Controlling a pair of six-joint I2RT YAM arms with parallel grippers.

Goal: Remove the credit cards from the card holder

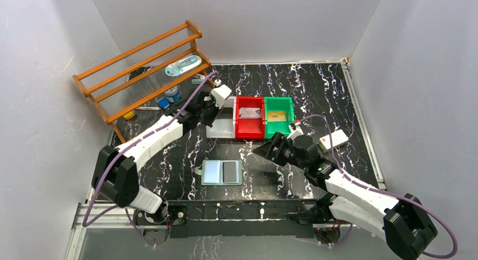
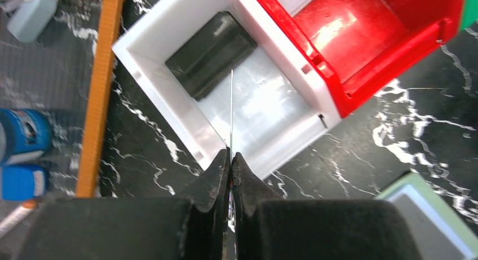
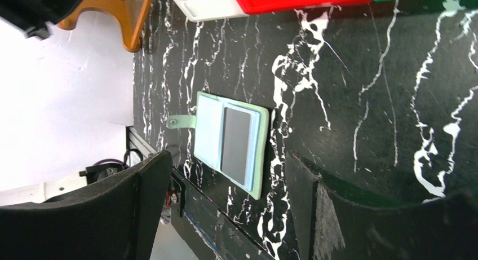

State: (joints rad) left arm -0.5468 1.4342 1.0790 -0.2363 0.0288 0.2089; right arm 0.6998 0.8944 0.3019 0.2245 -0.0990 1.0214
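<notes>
My left gripper (image 2: pixel 231 156) pinches a thin plastic credit card (image 2: pixel 231 102) edge-on over the far white plastic bin (image 2: pixel 151 47), whose wall it may clip; right gripper (image 1: pixel 265 148) gapes beside the near-centre grey-green bifold card holder (image 3: pixel 261 148).

Smooth black table (image 1: pixel 338 91) with white marble veining. Glossy red plastic bin (image 2: pixel 361 40); beside it, a smooth white plastic bin (image 2: pixel 149 74). Card holder (image 3: pixel 207 133) with shiny clear pockets. Varnished wooden rack (image 2: pixel 101 74). Matt black left gripper (image 2: pixel 231 155) pinching a thin credit card (image 2: pixel 231 102).
</notes>
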